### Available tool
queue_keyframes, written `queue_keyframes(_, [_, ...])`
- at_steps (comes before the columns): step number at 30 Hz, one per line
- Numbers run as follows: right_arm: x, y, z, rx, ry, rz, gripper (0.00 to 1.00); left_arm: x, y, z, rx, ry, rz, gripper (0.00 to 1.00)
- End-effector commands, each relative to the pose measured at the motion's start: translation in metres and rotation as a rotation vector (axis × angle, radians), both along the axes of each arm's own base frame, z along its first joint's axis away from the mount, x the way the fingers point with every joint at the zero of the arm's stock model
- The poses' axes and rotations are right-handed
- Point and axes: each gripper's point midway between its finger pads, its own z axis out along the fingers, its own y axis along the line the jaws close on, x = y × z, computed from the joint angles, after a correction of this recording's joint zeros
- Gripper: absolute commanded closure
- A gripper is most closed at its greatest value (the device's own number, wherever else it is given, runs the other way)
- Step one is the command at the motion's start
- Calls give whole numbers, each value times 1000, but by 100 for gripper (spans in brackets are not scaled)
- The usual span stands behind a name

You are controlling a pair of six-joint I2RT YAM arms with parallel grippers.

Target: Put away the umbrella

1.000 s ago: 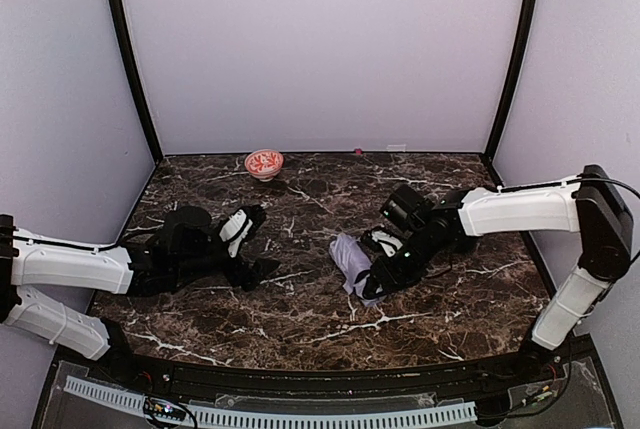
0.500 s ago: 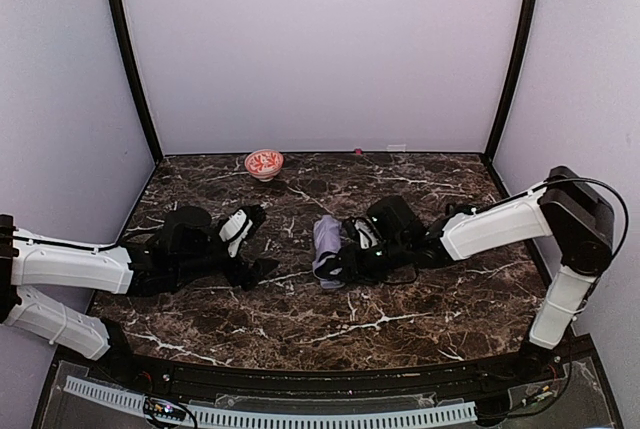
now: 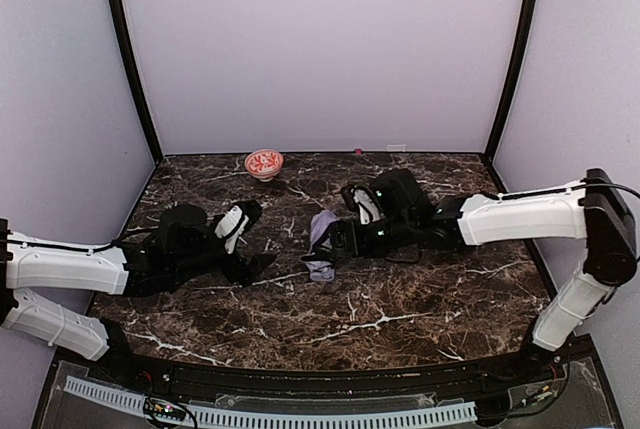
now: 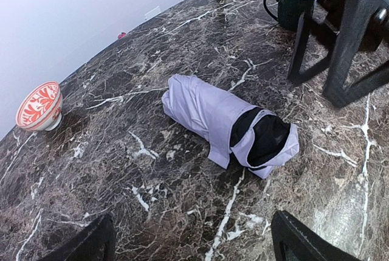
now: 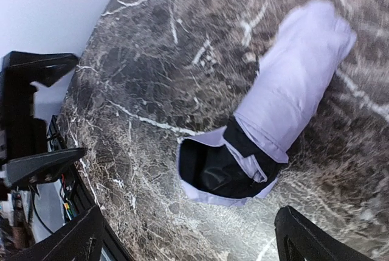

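The umbrella [image 3: 322, 243] lies folded on the dark marble table, a pale lavender bundle with its black inside showing at the near end [image 4: 267, 138]. My right gripper [image 3: 346, 227] stands open just to its right, and in the right wrist view the umbrella [image 5: 292, 84] lies free ahead of the spread jaws [image 5: 191, 243]. My left gripper [image 3: 254, 242] is open to the left of the umbrella, apart from it. From the left wrist, the umbrella [image 4: 213, 110] rests beyond the gap between those jaws [image 4: 194, 249].
A red patterned bowl [image 3: 264, 162] stands at the back left of the table [image 3: 300, 319], also seen as the bowl [image 4: 39, 104]. A dark green mug [image 4: 293, 5] stands behind the right gripper's fingers [image 4: 346, 54]. Lavender walls close in the sides and back.
My right gripper carried the umbrella leftward toward the middle of the table, then opened and let it go. The left arm has hardly moved.
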Motion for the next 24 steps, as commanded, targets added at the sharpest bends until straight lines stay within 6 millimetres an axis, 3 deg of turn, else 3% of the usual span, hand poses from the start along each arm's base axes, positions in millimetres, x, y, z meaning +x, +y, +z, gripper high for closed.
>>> queue_keyframes(1, [19, -44, 66, -88, -277, 2, 1, 11, 5, 10, -1, -10, 74, 7])
queue_keyframes(6, [65, -141, 126, -106, -517, -234, 1, 36, 21, 25, -31, -17, 205, 3])
queue_keyframes(10, [100, -230, 150, -105, -657, -434, 1, 70, 67, 39, -120, -4, 401, 1])
queue_keyframes(12, [114, -277, 151, -118, -677, -541, 1, 84, 96, 45, -154, -20, 495, 1])
queue_keyframes(13, [123, -310, 148, -130, -665, -621, 1, 91, 110, 49, -171, -31, 541, 1])
queue_keyframes(15, [130, -348, 146, -100, -636, -706, 1, 101, 145, 52, -204, -45, 657, 1])
queue_keyframes(20, [133, -414, 136, -146, -621, -947, 1, 103, 230, 48, -265, -108, 941, 1])
queue_keyframes(24, [121, -452, 120, -261, -701, -1137, 1, 97, 265, 47, -275, -233, 1040, 1])
